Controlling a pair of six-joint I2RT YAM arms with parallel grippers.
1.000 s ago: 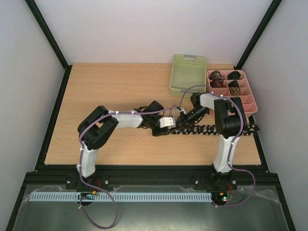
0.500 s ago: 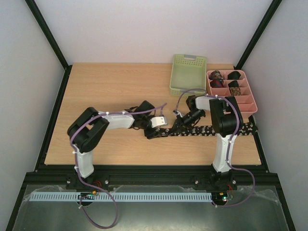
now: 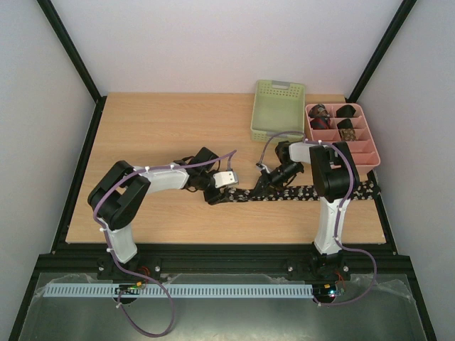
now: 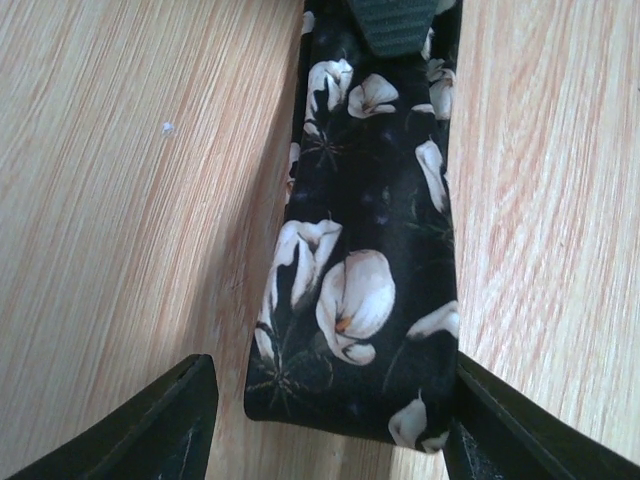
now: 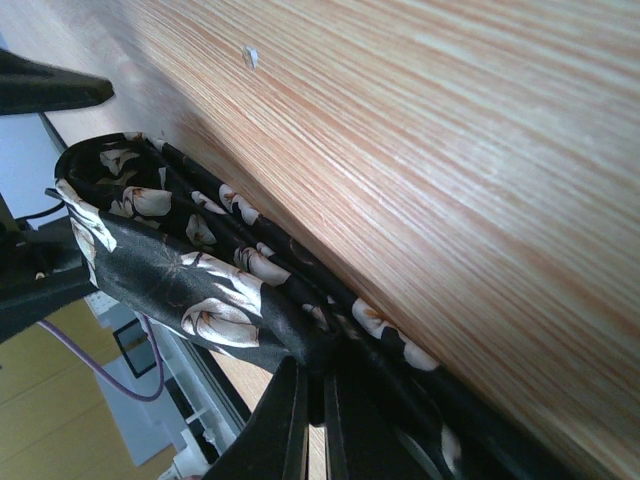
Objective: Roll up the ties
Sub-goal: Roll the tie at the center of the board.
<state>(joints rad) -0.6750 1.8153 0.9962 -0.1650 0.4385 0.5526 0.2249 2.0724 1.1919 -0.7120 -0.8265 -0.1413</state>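
Long black floral tie (image 3: 313,191) laid across the near right of the wooden table (image 3: 156,128), its left end framed by the spread jaws of the left gripper (image 4: 340,430).
A stretch of it is hidden under the right arm, and the left fingertips are in view. Bunched fabric is pinched by the right gripper (image 5: 318,400). Rolled ties (image 3: 334,119) are held in a pink divided tray (image 3: 367,150) far right, beside a green basket (image 3: 277,114).

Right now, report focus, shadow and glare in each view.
Left wrist: tie sharp, left gripper's fingertips dark and soft, faint shadow on the table beside the tie. Right wrist: wood grain crisp, right gripper's fingers nearly black silhouettes. Top external: even light, no glare, tie's pattern too small to read.
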